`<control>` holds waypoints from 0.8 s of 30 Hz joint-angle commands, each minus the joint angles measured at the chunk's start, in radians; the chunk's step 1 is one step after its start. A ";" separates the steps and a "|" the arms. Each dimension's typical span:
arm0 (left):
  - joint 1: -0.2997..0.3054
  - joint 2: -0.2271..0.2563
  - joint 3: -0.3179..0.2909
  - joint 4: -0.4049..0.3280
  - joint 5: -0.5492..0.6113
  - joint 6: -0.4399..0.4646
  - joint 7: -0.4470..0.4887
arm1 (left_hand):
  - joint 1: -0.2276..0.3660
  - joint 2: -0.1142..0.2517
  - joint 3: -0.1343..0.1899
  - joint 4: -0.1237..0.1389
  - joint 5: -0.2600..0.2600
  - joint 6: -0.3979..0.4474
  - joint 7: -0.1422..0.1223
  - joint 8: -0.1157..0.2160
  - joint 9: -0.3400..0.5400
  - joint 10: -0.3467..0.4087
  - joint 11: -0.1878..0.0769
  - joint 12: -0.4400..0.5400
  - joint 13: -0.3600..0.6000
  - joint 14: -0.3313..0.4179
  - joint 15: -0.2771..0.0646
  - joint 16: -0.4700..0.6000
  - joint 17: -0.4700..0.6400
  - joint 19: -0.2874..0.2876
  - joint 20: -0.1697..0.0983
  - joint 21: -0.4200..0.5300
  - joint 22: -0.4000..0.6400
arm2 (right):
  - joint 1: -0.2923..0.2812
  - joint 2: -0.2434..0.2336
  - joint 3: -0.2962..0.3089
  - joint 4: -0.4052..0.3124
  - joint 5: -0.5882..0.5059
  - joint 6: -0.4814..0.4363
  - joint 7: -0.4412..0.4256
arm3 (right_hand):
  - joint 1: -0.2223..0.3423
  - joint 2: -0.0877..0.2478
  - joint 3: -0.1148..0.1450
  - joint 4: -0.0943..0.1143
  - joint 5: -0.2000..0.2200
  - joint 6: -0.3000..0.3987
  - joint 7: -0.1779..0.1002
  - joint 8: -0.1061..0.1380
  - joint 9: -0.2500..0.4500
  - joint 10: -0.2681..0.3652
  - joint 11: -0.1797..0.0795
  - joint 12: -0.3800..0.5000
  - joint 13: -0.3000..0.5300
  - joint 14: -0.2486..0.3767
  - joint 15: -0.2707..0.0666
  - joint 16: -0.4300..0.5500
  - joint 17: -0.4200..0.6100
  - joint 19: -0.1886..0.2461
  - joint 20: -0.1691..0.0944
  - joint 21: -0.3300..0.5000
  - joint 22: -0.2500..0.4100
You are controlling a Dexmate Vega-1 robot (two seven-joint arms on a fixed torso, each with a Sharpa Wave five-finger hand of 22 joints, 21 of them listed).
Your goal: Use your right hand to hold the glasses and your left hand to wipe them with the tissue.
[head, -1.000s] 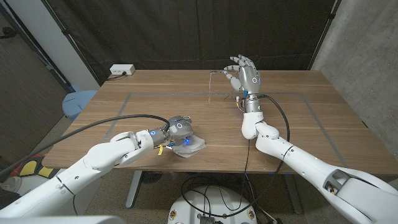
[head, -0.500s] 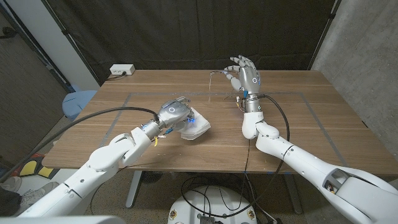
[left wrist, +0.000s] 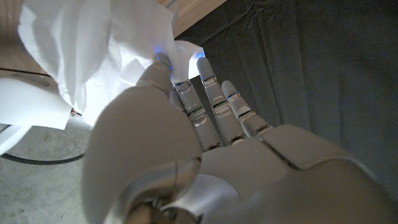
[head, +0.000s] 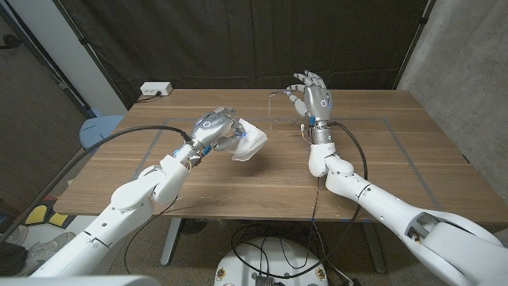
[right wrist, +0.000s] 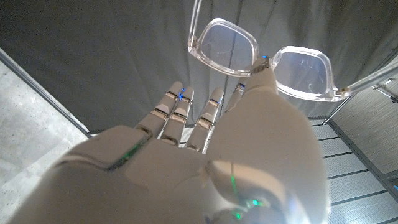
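Note:
My right hand [head: 314, 94] is raised above the far middle of the table, pinching clear-framed glasses [head: 279, 97] that stick out toward the robot's left. In the right wrist view the glasses [right wrist: 261, 59] show both lenses, held at the bridge by my right hand [right wrist: 205, 155]. My left hand [head: 214, 131] is lifted over the table left of centre and holds a crumpled white tissue [head: 249, 141] that hangs off its fingers. Up close in the left wrist view, the tissue [left wrist: 93, 56] is bunched at the fingertips of my left hand [left wrist: 205, 155]. A gap lies between tissue and glasses.
A white power strip [head: 155, 90] lies at the wooden table's [head: 238, 187] far left corner. A blue chair seat [head: 97, 131] stands beyond the left edge. Dark curtain hangs behind the table. Taped lines mark a rectangle on the tabletop.
My left hand has lifted the tissue off the table near its front edge and carried it up and farther away, toward the glasses. The right hand has held still.

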 commanded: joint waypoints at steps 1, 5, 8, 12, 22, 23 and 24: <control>-0.027 -0.050 -0.041 0.023 -0.172 -0.049 -0.038 | 0.005 0.009 0.000 0.007 0.006 0.003 0.009 0.008 0.006 -0.002 -0.005 0.010 0.009 0.001 -0.150 -0.005 0.008 -0.002 0.003 0.009 0.005 | -0.081 0.182 0.281 0.116 -0.313 0.156 -0.017 | 0.011 0.008 -0.010 -0.002 0.006 0.034 -0.037 0.000 0.034 0.005 -0.004 -0.001 0.002 0.007 -0.191 0.003 0.004 -0.004 -0.143 0.006 -0.001; -0.040 -0.073 -0.057 0.029 -0.243 -0.054 -0.070 | 0.006 0.011 -0.001 0.009 0.007 0.002 0.012 0.009 0.008 -0.003 -0.005 0.013 0.015 0.001 -0.148 -0.009 0.013 -0.005 0.007 0.012 0.005 | -0.129 0.234 0.389 0.092 -0.428 0.223 -0.017 | 0.014 0.012 -0.013 0.000 0.008 0.033 -0.037 0.000 0.036 0.006 -0.004 -0.001 0.002 0.009 -0.191 0.004 0.004 -0.004 -0.145 0.008 -0.002; -0.050 -0.090 -0.069 0.033 -0.288 -0.050 -0.093 | 0.007 0.013 -0.001 0.011 0.007 0.010 0.019 0.013 0.010 0.001 -0.004 0.017 0.020 0.002 -0.149 -0.012 0.015 -0.007 0.007 0.015 0.006 | -0.155 0.252 0.428 0.063 -0.475 0.245 -0.017 | 0.019 0.014 -0.016 0.000 0.009 0.032 -0.037 -0.001 0.036 0.007 -0.004 -0.002 0.002 0.011 -0.191 0.004 0.005 -0.004 -0.146 0.010 -0.002; -0.071 -0.116 -0.082 0.047 -0.337 -0.039 -0.116 | 0.008 0.015 -0.002 0.013 0.008 0.020 0.023 0.015 0.009 0.008 -0.004 0.025 0.027 0.008 -0.150 -0.014 0.021 -0.009 0.009 0.019 0.006 | -0.182 0.265 0.460 0.024 -0.523 0.272 -0.017 | 0.022 0.017 -0.017 0.001 0.010 0.030 -0.037 -0.003 0.035 0.008 -0.004 -0.002 0.002 0.012 -0.191 0.005 0.005 -0.004 -0.146 0.012 -0.002; -0.137 -0.169 -0.103 0.091 -0.492 -0.036 -0.198 | 0.020 0.012 -0.005 0.008 0.008 0.033 0.037 0.020 0.011 0.024 -0.004 0.039 0.041 0.018 -0.150 -0.016 0.035 -0.013 0.014 0.029 0.007 | -0.201 0.239 0.438 -0.030 -0.646 0.262 -0.017 | 0.037 0.021 -0.025 0.004 0.013 0.025 -0.036 -0.007 0.035 0.010 -0.004 -0.004 0.001 0.007 -0.192 0.003 0.004 -0.007 -0.148 0.018 -0.002; -0.143 -0.171 -0.104 0.094 -0.505 -0.036 -0.209 | 0.020 0.012 -0.005 0.008 0.008 0.034 0.040 0.021 0.011 0.025 -0.004 0.040 0.042 0.018 -0.150 -0.016 0.036 -0.013 0.015 0.029 0.007 | -0.200 0.233 0.429 -0.032 -0.652 0.258 -0.017 | 0.039 0.021 -0.026 0.004 0.013 0.025 -0.036 -0.007 0.035 0.010 -0.004 -0.004 0.001 0.006 -0.192 0.003 0.004 -0.008 -0.148 0.018 -0.002; -0.149 -0.174 -0.104 0.098 -0.516 -0.035 -0.219 | 0.020 0.013 -0.006 0.009 0.008 0.035 0.039 0.021 0.012 0.027 -0.004 0.041 0.043 0.019 -0.150 -0.016 0.037 -0.013 0.015 0.030 0.007 | -0.200 0.227 0.420 -0.035 -0.657 0.253 -0.017 | 0.039 0.021 -0.027 0.005 0.013 0.025 -0.036 -0.007 0.036 0.009 -0.004 -0.005 0.001 0.005 -0.191 0.002 0.004 -0.009 -0.150 0.018 -0.002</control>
